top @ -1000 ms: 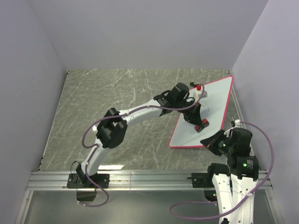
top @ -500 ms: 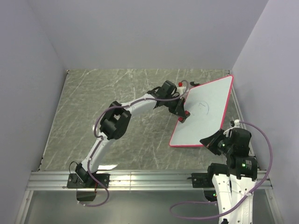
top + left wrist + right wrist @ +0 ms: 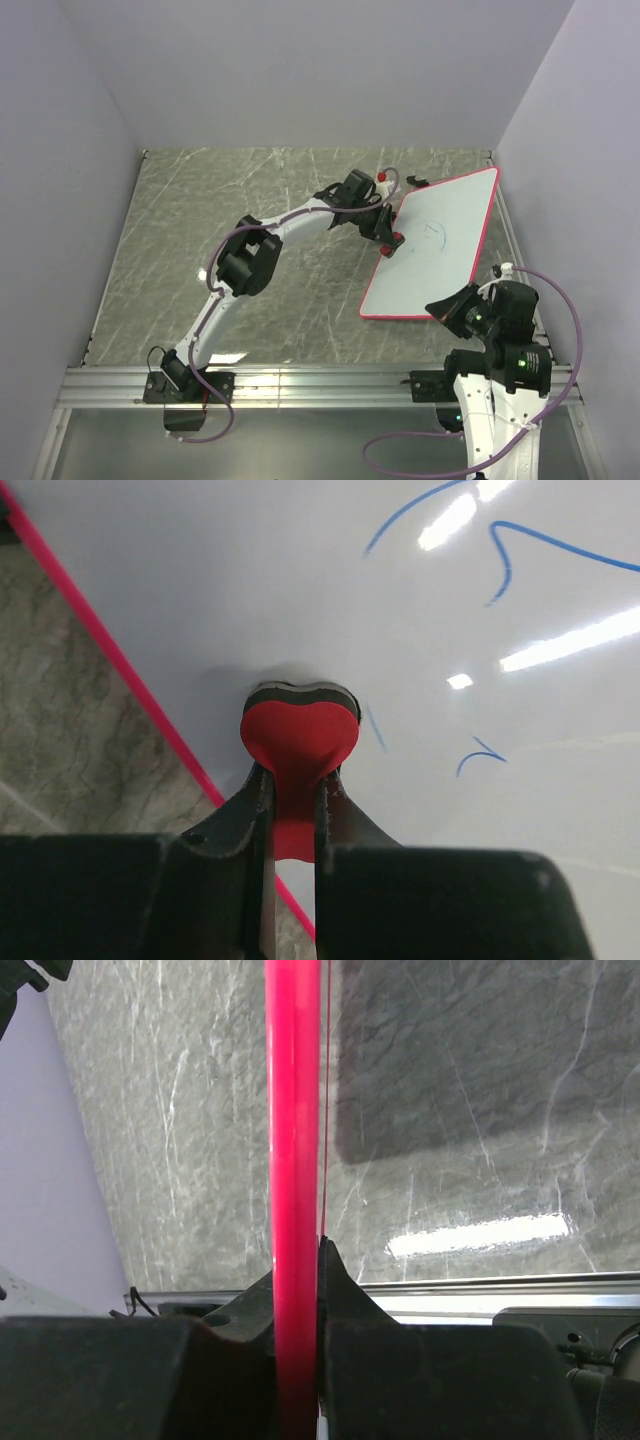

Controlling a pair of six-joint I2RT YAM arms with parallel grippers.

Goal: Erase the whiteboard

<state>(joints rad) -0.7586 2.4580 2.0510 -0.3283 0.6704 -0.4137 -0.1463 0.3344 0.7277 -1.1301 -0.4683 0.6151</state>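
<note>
whiteboard [image 3: 452,262] on right side of table [image 3: 230,190] | right gripper [image 3: 297,1260] clamped on its pink rim | left gripper [image 3: 292,780] pinching red eraser [image 3: 298,732] against it | blue strokes [image 3: 505,555] left, so not done imo

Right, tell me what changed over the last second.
The left end effector, shut on the red eraser, swept from the middle of the whiteboard leftward to its left rim, uncovering blue marks that remain on the surface. Nothing was grasped or released. The right end effector stayed shut on the board's near rim, and the board kept its place.
</note>
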